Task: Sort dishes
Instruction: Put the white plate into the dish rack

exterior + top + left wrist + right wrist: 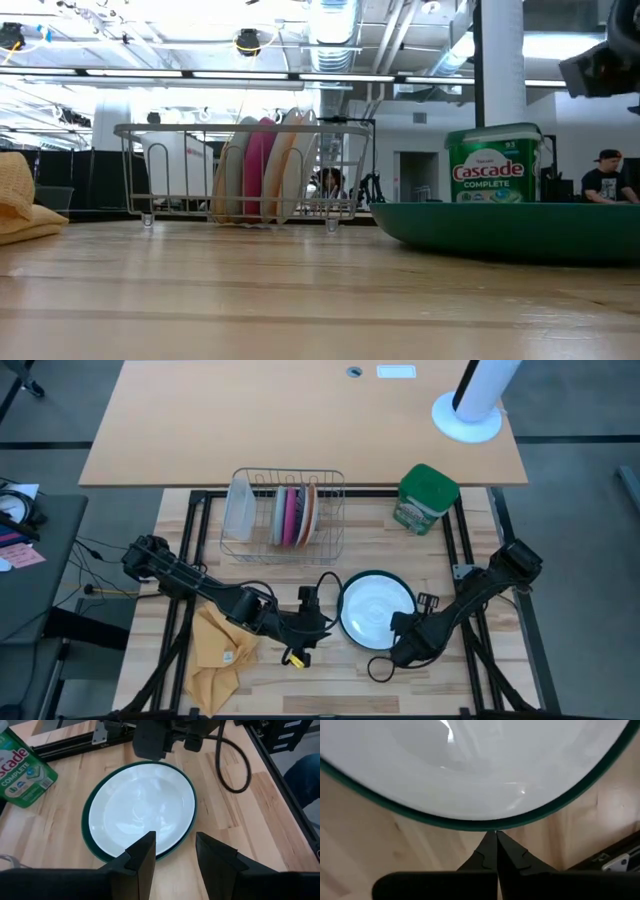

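Note:
A large white plate with a dark green rim (377,608) lies flat on its back on the wooden table, and shows in the left wrist view (142,805) and the low view (500,228). My left gripper (175,852) is open well above the plate's left edge (320,622); it does not touch the plate. My right gripper (496,836) is shut at the plate's near right rim (400,626). Grey, pink and patterned small plates (293,515) stand on edge in a wire rack (330,545). My right gripper's shut fingertips (490,845) meet the outer edge of the plate's green rim (496,826) on its near right side. They come in steeply down from the table's right. The plate lies flat on the table.
A frosted container (240,510) stands in the rack's left end. A green canister (428,498) stands at the far right, also in the low view (495,170). A yellow cloth (215,650) lies near the front left. A second tabletop (300,420) lies beyond.

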Available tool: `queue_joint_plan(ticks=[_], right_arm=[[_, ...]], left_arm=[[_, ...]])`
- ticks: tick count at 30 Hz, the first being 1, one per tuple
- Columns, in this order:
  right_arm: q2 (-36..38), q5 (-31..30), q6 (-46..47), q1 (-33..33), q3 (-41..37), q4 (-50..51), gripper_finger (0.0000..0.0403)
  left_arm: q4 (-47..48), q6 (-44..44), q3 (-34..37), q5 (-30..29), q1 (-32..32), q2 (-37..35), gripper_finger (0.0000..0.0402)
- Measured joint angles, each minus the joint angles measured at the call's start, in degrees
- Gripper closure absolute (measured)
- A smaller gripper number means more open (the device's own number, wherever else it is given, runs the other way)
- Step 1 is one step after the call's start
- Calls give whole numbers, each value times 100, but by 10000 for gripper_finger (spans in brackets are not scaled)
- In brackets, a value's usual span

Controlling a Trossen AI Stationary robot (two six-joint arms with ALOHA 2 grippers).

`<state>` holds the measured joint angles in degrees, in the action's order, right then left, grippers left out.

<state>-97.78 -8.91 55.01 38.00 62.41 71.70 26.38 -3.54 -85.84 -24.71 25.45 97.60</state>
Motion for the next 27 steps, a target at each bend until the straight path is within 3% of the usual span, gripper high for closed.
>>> queue_joint_plan(ticks=[11, 21, 27], right_arm=[[2, -4, -154, 18, 151, -231, 403], [2, -3, -296, 26, 151, -321, 403], [9, -23, -307, -13, 57, -241, 403]], left_arm=[[-31, 47, 21, -2, -67, 0, 268], [-1075, 416, 820, -20, -361, 4, 268], [-1102, 239, 918, -20, -523, 4, 268]])
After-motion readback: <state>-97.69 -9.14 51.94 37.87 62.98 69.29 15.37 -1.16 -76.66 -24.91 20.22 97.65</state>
